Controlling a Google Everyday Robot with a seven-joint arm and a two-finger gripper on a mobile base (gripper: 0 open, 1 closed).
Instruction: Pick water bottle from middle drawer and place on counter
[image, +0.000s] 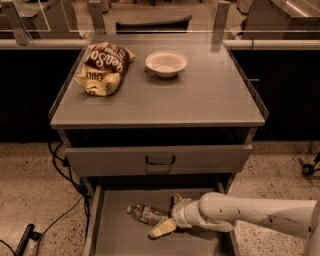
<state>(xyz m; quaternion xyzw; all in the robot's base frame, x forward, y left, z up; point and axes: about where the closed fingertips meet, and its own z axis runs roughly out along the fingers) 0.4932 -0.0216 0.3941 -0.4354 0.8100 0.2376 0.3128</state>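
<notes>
The water bottle (144, 213) lies on its side on the floor of the open middle drawer (120, 239), cap to the left. My gripper (165, 215) reaches in from the right on a white arm and sits at the bottle's right end. Its fingers are spread, a cream one (161, 229) in front of the bottle and a dark one (176, 198) behind it, so the bottle's end lies between them. The bottle rests on the drawer floor. The counter (205, 100) is the grey cabinet top above.
A brown chip bag (102, 67) and a white bowl (166, 63) sit at the back of the counter. The upper drawer front with a dark handle (160, 160) is closed above the open drawer. Cables (59, 167) run over the floor at left.
</notes>
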